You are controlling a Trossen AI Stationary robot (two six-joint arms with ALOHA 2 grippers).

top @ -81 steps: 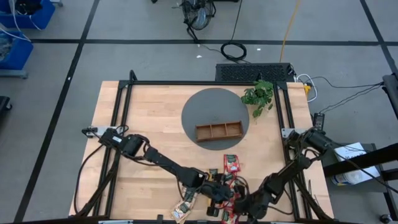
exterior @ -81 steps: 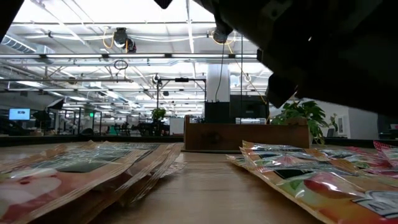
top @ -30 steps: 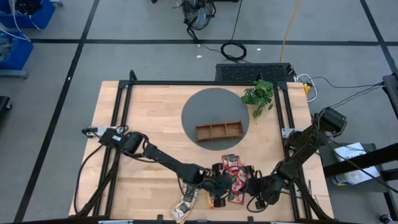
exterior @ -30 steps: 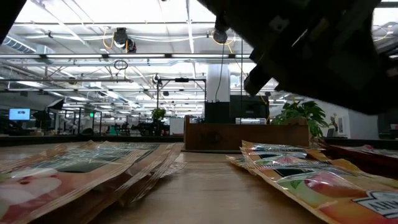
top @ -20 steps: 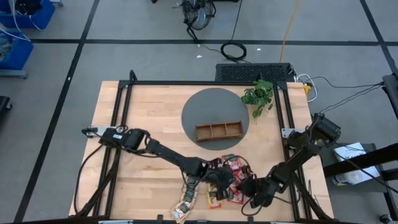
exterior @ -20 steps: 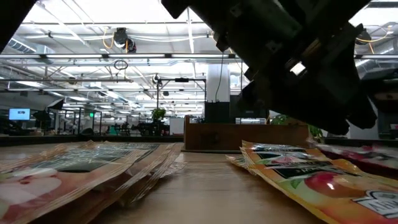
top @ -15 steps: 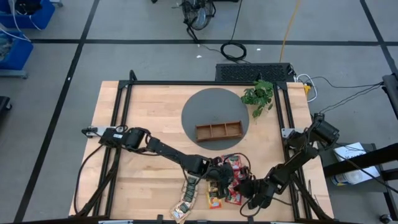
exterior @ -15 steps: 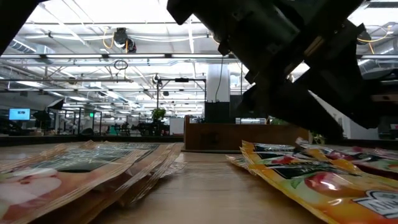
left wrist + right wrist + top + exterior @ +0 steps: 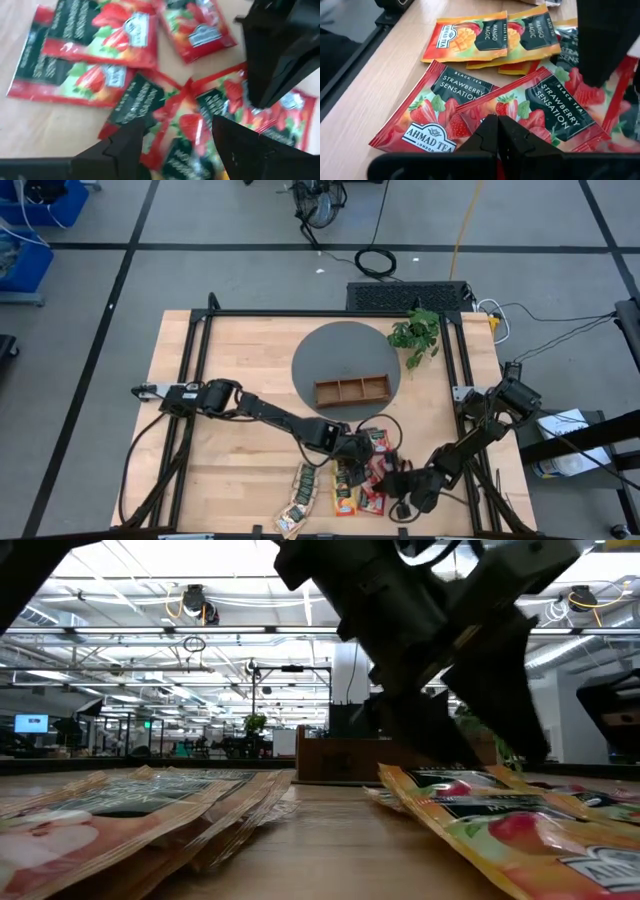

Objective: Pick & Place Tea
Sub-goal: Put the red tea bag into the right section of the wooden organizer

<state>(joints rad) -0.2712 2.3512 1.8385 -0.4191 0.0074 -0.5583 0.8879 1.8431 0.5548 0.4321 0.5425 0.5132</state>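
Tray: the wooden three-compartment tray (image 9: pixel 352 391) sat on a dark round mat (image 9: pixel 335 350) toward the far side of the table (image 9: pixel 240 360); I could make out nothing in any of its sections from above.

Tea: the packets lay on the near side of the tray, well apart from it, scattered flat on the wood. Red strawberry packets (image 9: pixel 445 120) overlapped one another (the labels read "Strawberry Sensation"), several orange mango packets (image 9: pixel 485 37) lay just beside them, and a few beige ones (image 9: pixel 303 483) trailed off toward the table's near edge.

Left gripper: the left gripper (image 9: pixel 368 448) hovered over the red packets, nearer the tray than the other arm's tool. Its fingers (image 9: pixel 125 145) stood clearly spread, with red packets visible in the gap between them, and it had hold of nothing.

Right gripper: the right gripper (image 9: pixel 392 480) was low over the same cluster, on the side farther from the tray. Its fingers (image 9: pixel 487 135) were pressed together with no gap, and I saw no packet pinched in them; their tips pointed at the overlapping strawberry packets.

Plant: a small green plant (image 9: pixel 415 335) stood just beyond the tray's right end, beside the mat.

From table height: packets (image 9: pixel 130 810) filled the foreground, with the tray (image 9: pixel 395 758) far behind.
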